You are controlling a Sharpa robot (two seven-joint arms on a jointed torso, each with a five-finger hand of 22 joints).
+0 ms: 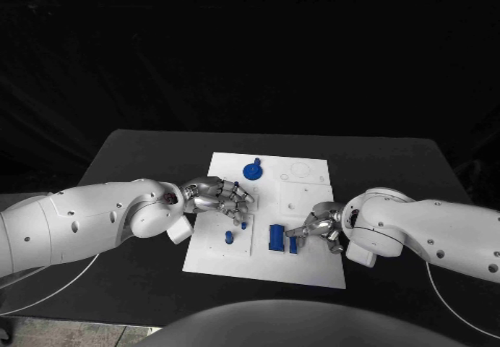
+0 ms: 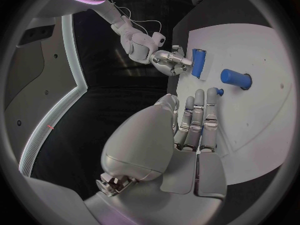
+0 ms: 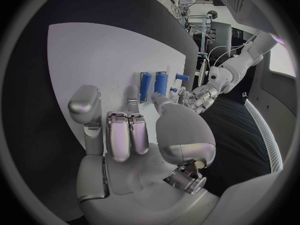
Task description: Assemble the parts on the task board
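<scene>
Head view: the white task board (image 1: 302,269) lies mid-worktop (image 1: 136,155), with a blue disc (image 1: 253,171) at its far side and two blue bars (image 1: 277,237) upright near its right edge. Left wrist view: the left hand (image 2: 195,121) hovers released over the board beside a blue peg (image 2: 234,78). Right wrist view: the right hand (image 3: 128,127) holds nothing, fingertips clear of the bars.

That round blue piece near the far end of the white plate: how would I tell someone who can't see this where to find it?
Start at the white task board in the middle of the black table. Look to its far end, beyond the left hand: the round blue part sits there with a small blue piece right beside it. Unlike the upright blue blocks near the right hand, it is a flat disc.
</scene>
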